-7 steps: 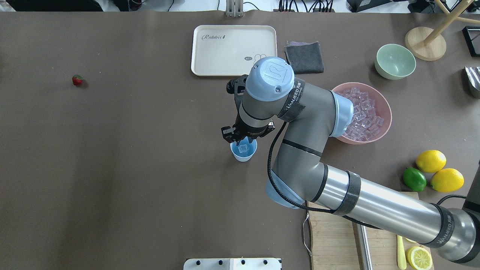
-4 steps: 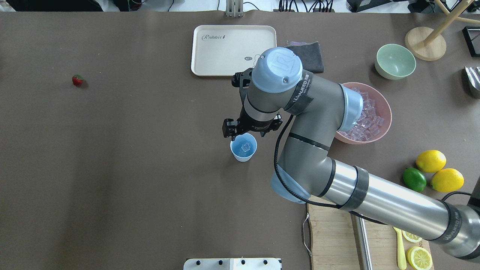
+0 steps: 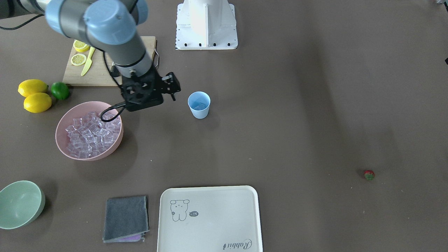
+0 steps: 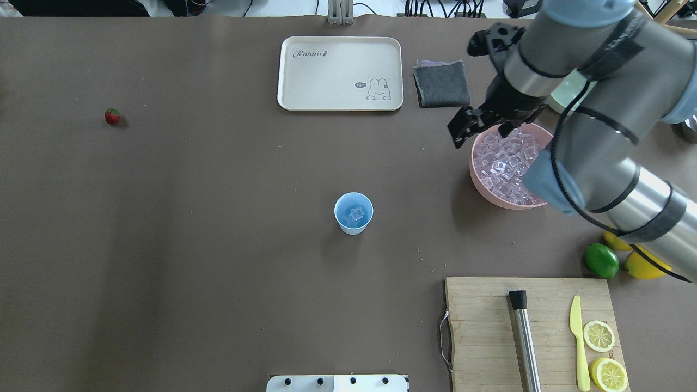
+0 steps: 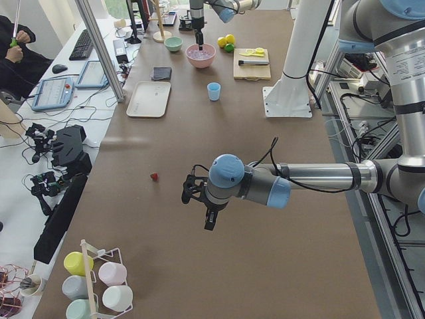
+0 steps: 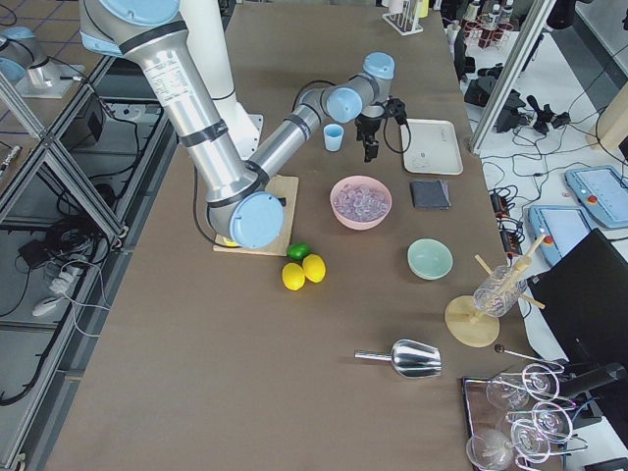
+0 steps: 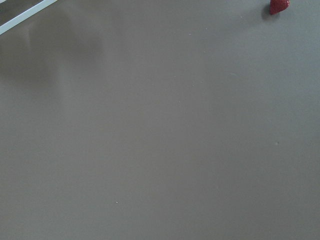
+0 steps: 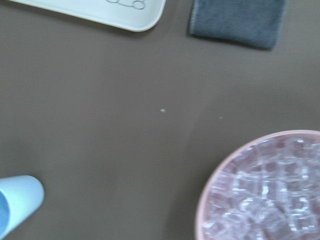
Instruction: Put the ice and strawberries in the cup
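The light blue cup (image 4: 354, 212) stands upright mid-table with one ice cube (image 4: 356, 213) inside; it also shows in the front view (image 3: 199, 104). Many more ice cubes (image 4: 503, 166) fill the pink bowl (image 4: 482, 182). My right gripper (image 4: 482, 129) hangs open and empty above that bowl's far left rim, well away from the cup. The strawberry (image 4: 112, 116) lies alone at the far left of the table, and it shows at the top right corner of the left wrist view (image 7: 278, 6). My left gripper (image 5: 207, 216) hovers over bare table short of the strawberry; it is open.
A cream tray (image 4: 340, 73) and a grey cloth (image 4: 441, 83) lie at the back. A pale green bowl (image 3: 19, 203) stands beyond the pink one. A cutting board (image 4: 479, 337) with a metal rod, knife and lemon halves is at front right, next to a lime (image 4: 601, 260) and lemons.
My right gripper has left the cup and swung right and away to above the pink bowl. The ice cube stays in the cup. The strawberry has not moved.
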Controlling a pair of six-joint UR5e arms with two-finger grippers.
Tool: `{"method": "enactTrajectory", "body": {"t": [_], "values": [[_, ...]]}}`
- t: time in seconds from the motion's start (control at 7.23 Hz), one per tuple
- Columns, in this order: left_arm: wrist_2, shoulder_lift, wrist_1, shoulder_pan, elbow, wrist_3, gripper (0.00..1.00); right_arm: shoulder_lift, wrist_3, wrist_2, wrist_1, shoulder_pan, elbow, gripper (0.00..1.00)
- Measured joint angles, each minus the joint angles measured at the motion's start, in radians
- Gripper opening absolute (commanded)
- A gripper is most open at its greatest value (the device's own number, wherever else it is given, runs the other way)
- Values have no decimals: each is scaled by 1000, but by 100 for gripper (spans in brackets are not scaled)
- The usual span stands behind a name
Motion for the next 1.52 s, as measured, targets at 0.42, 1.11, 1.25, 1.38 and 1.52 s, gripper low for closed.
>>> {"method": "enactTrajectory", "body": {"t": [0.42,1.11,1.25,1.38,1.52], "values": [[2,-76,-50,69,-6,-131,97,-219,-374,38,-7,222,-2,99],[272,-432,-109,424,158,-361,93,-358,-537,37,-3,336,-9,99],[327,-500,-182,456,253,-361,92,-359,-539,37,-2,336,-9,99],[354,-555,-295,476,372,-361,90,-359,-539,38,-1,336,-9,99],[365,-607,-419,495,507,-353,90,-359,-539,38,0,336,-9,99]]}}
